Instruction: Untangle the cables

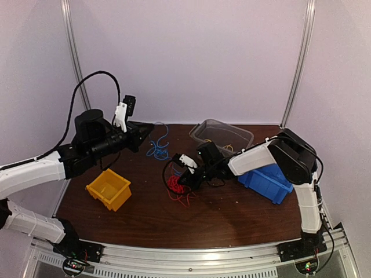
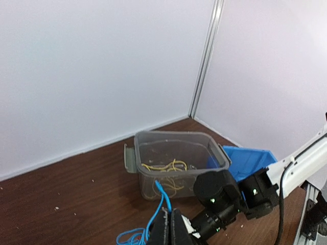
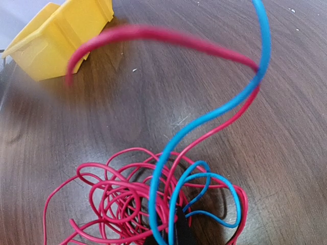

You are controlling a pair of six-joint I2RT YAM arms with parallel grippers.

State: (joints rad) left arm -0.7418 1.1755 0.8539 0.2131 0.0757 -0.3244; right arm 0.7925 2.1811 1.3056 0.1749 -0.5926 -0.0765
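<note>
The cables lie in three lots. A red tangle sits mid-table, and it fills the lower part of the right wrist view. My right gripper is down on it, its dark fingers shut on red and blue strands. A blue wire loops up from there. My left gripper is shut on a blue cable; the wire sticks up between its closed fingers. Yellow wires lie inside the clear tub.
The clear tub stands at the back centre. A blue bin lies under my right arm, and also shows in the left wrist view. A yellow bin sits front left, seen too in the right wrist view. White walls close the back.
</note>
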